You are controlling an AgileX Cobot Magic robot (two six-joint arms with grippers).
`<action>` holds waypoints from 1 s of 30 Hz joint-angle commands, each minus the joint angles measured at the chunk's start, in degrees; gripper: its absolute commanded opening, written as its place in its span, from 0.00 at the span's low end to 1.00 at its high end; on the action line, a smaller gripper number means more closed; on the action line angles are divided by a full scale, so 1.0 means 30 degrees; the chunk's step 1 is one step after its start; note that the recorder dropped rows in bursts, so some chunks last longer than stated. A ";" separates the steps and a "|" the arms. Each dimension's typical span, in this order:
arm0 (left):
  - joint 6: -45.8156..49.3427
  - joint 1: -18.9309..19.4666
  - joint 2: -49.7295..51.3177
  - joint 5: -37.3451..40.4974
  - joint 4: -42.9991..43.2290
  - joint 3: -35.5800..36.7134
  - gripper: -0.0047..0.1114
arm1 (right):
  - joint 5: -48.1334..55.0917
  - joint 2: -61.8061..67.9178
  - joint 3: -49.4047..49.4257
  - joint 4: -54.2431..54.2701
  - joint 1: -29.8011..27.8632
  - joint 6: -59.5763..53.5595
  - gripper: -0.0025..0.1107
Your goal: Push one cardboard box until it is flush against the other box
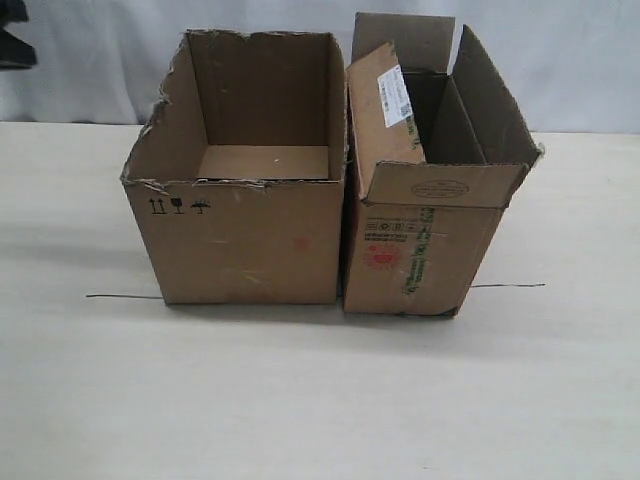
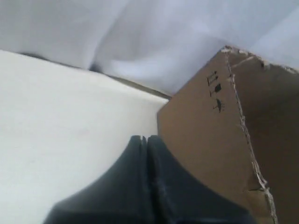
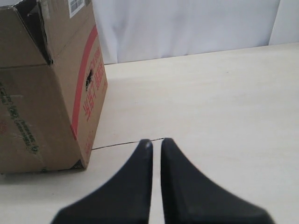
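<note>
Looks like a lab test bench, not a home or shop: bare pale wood-grain table (image 1: 300,400), white cloth backdrop (image 1: 90,60) hung along the 12 o'clock edge, thin dark line (image 1: 120,296) marked across the tabletop. Only props: two worn cardboard boxes (image 1: 245,230) at center.

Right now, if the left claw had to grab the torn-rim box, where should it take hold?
Probably the torn-rim box's outer side wall at the rim, from above on the left: it is open-topped, and the flapped box blocks its right side.
</note>
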 commanded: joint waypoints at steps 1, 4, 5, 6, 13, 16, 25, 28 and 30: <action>-0.1220 -0.0032 -0.7815 -0.5744 0.1590 0.6047 0.04 | -0.0020 -0.0073 0.0054 -0.0018 0.0031 -0.0074 0.07; -0.1220 -0.0032 -1.2708 -0.9267 0.1549 1.0255 0.04 | -0.0020 -0.0073 0.0054 -0.0018 0.0031 -0.0074 0.07; -0.1220 -0.0032 -1.4265 -1.0093 0.1455 1.1654 0.04 | -0.0020 -0.0073 0.0054 -0.0018 0.0031 -0.0074 0.07; -0.1220 -0.0032 -1.5386 -1.0810 0.1165 1.2707 0.04 | -0.0020 -0.0073 0.0054 -0.0018 0.0031 -0.0074 0.07; -0.1220 -0.0032 -1.9510 -1.0152 -0.1948 1.8129 0.04 | -0.0020 -0.0073 0.0054 -0.0018 0.0031 -0.0074 0.07; -0.1220 -0.0032 -1.9510 -0.6477 -0.1948 1.8586 0.04 | -0.0020 -0.0073 0.0054 -0.0018 0.0031 -0.0074 0.07; -0.1002 -0.0032 -1.9911 -0.2258 -0.1149 1.8586 0.04 | -0.0020 -0.0073 0.0054 -0.0018 0.0031 -0.0074 0.07; -0.1002 0.0019 -2.1553 -0.3613 -0.0135 1.8757 0.04 | -0.0020 -0.0073 0.0054 -0.0018 0.0031 -0.0074 0.07; -0.0878 0.0019 -2.2961 -0.5262 0.0065 1.9352 0.04 | -0.0020 -0.0073 0.0054 -0.0018 0.0031 -0.0074 0.07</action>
